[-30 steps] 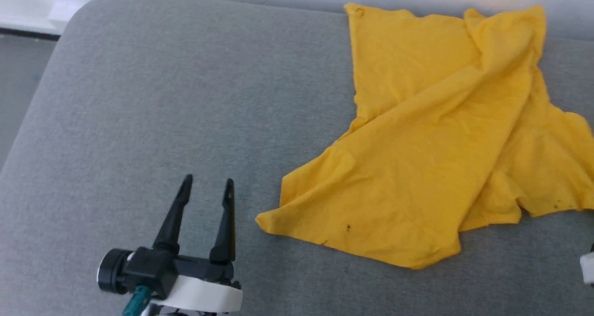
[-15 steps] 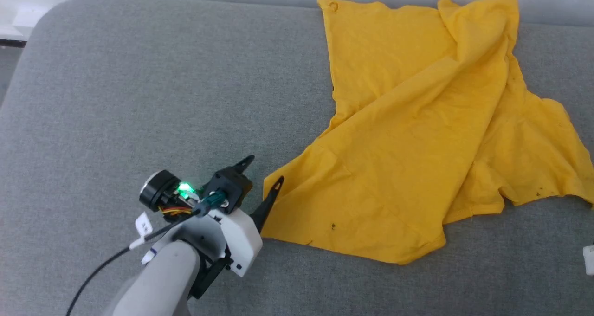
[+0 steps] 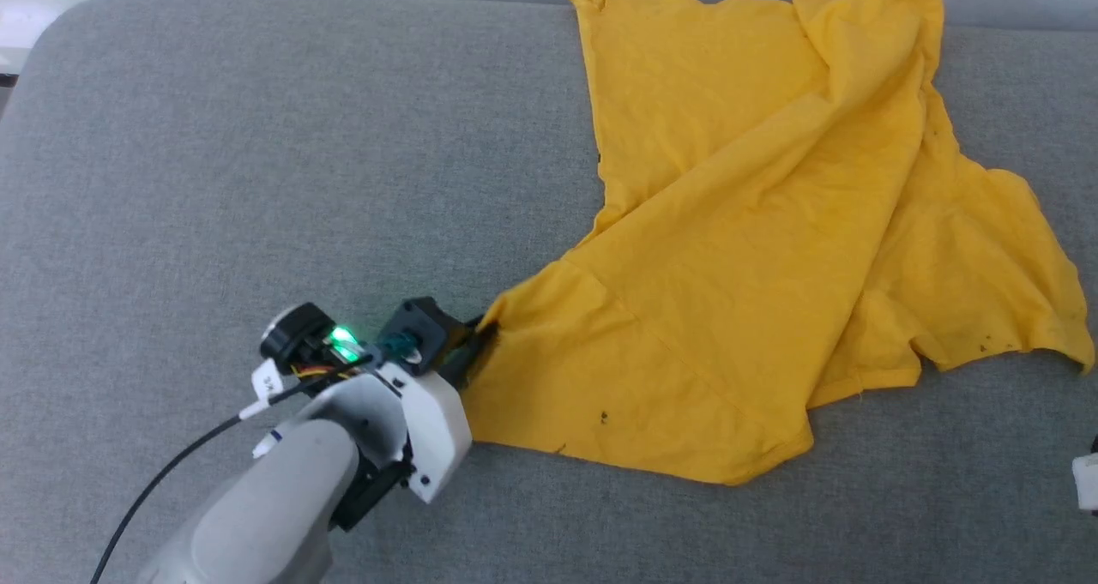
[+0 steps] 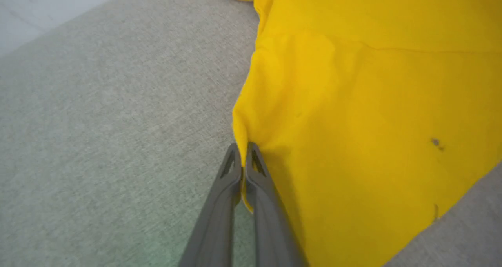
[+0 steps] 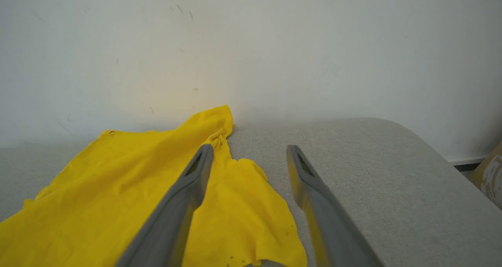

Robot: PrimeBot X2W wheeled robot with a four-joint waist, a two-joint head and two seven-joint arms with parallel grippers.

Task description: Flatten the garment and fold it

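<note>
This is a plain indoor room, either a living space or a bare test room with soft furniture; which one cannot be told. Under and around the left gripper (image 3: 480, 334) spreads a wide padded seat (image 3: 257, 181) in grey woven cloth with rounded corners, like a sofa or a bed. A yellow T-shirt (image 3: 729, 267) lying on it ahead of that gripper gives a household note. Ahead of the right gripper (image 5: 250, 147), just past the seat's far edge, rises a bare white wall (image 5: 294, 43) with small scuffs. Low to that gripper's right runs a white skirting board (image 5: 464, 158).
</note>
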